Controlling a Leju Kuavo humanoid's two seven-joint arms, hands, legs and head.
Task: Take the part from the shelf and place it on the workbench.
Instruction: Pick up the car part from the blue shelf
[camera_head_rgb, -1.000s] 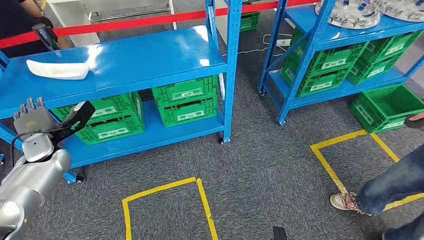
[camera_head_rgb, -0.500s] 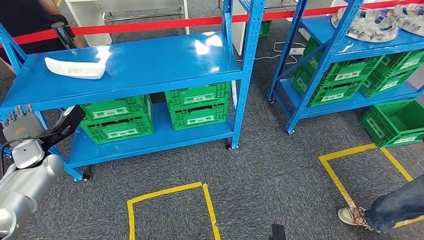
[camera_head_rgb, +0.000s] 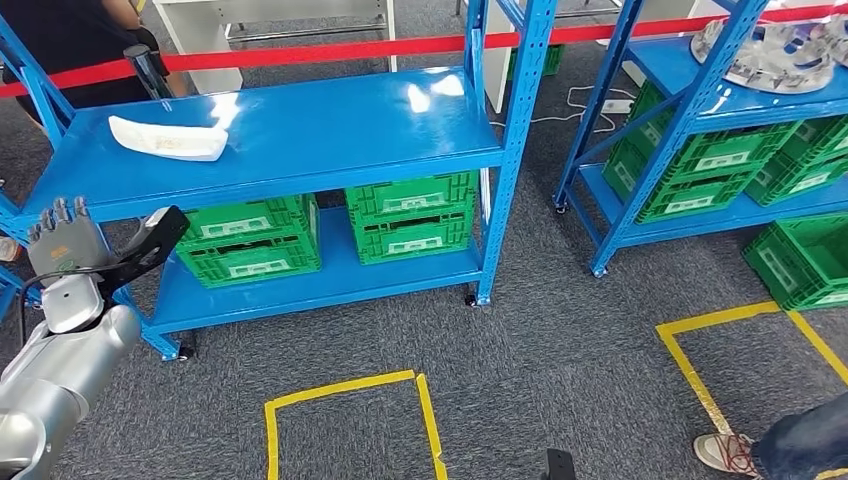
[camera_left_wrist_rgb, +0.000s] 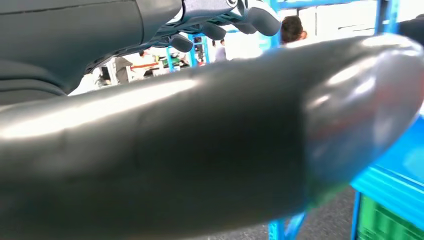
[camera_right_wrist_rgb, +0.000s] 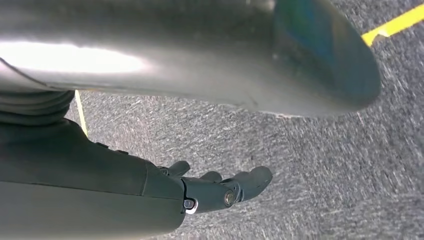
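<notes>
A: Head view first: where does the part sit?

B: The white part (camera_head_rgb: 155, 139) lies flat on the top board of the blue shelf (camera_head_rgb: 330, 130), toward its left end, its long axis running along the shelf's length. Green crates (camera_head_rgb: 250, 240) stand on the lower board beneath it.

A: And the hands?

B: The left hand (camera_head_rgb: 75, 245) is raised at the lower left, in front of the shelf's left end, fingers up and apart, thumb stretched out to the side, nothing in it. The part lies up and beyond it, a little to its right, well apart. The left arm is plainly the nearer one for the reach.

A: Left wrist view?

B: The thick thumb (camera_left_wrist_rgb: 210, 145) crosses most of the picture, blurred. Darker fingers (camera_left_wrist_rgb: 220, 20) show beyond it, spread and empty, with blue shelf posts and a person far behind.

A: Right wrist view?

B: The right hand (camera_right_wrist_rgb: 210, 192) hangs over grey carpet (camera_right_wrist_rgb: 310, 165) with a strip of yellow tape (camera_right_wrist_rgb: 395, 22). Its fingers are loosely extended and hold nothing.

A: So the coming move?

B: Likely a reach forward and up with the left hand, meeting the part across its long side.
</notes>
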